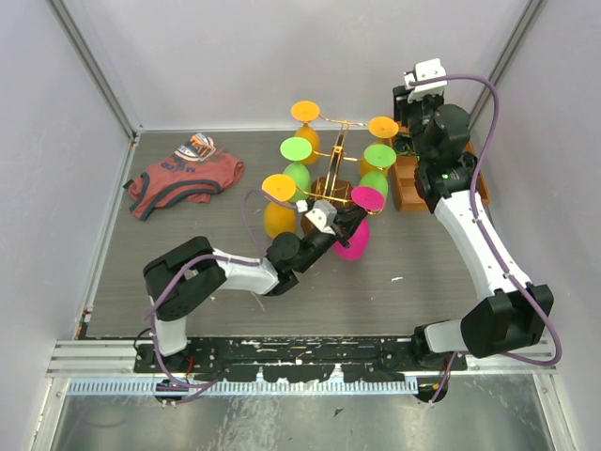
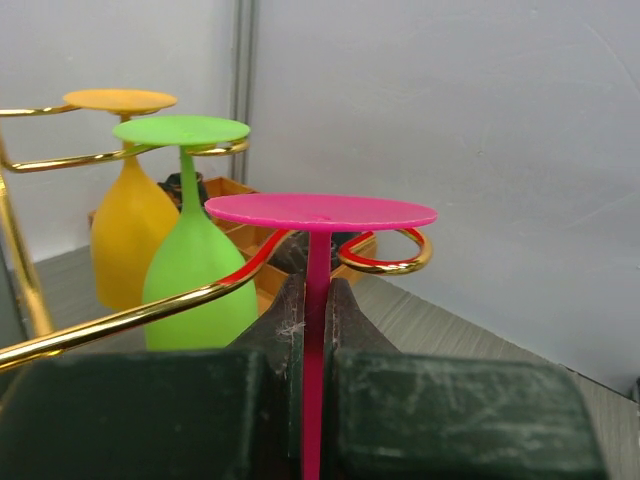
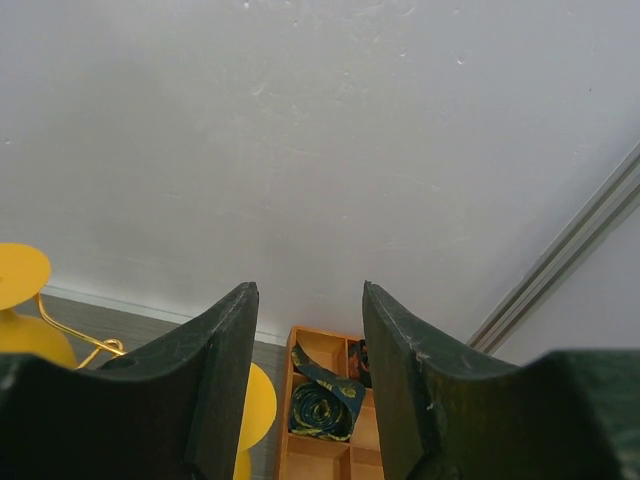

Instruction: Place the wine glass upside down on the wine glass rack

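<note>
- My left gripper (image 2: 317,300) pinches the stem of the pink wine glass (image 2: 320,211), its fingers pressed against the stem from both sides.
- The glass is upside down at the near right of the wine glass rack (image 2: 120,320). Its stem sits inside a curled wire arm and its foot is over the wire; I cannot tell whether they touch.
- A green glass (image 2: 195,270) and a yellow glass (image 2: 125,235) hang on the arms behind.
- My right gripper (image 3: 307,300) is raised above the orange tray (image 3: 320,352), jaws spread, holding nothing.
</note>
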{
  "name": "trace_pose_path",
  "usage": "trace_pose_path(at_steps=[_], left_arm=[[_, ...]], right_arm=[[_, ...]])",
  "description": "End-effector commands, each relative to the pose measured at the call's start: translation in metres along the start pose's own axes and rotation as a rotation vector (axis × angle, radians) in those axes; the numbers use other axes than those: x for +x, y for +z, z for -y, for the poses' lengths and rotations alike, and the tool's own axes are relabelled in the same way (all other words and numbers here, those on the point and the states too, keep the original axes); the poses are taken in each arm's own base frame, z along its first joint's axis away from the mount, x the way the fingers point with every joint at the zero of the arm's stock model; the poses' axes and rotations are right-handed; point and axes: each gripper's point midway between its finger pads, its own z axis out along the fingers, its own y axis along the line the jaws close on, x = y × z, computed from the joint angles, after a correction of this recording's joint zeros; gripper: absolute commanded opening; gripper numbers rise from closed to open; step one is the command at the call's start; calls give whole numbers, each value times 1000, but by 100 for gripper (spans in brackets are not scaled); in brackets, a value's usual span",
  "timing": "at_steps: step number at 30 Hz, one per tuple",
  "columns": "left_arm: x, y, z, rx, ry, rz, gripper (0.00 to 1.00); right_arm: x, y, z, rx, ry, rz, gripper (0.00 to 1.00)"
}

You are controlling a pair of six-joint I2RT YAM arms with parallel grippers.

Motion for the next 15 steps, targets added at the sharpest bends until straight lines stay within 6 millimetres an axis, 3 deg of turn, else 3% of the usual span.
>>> trace_pose_path(at_steps=[1, 10, 15], left_arm=[[-8, 12, 17, 80, -32, 37, 0], [6, 16, 37, 187, -50, -11, 1], [4, 13, 40, 207, -56, -19, 0]], right_arm=[[-36, -10, 13, 27, -1, 107, 52], [-32, -10, 13, 27, -7, 98, 53], [-31, -10, 11, 23, -9, 96, 52]])
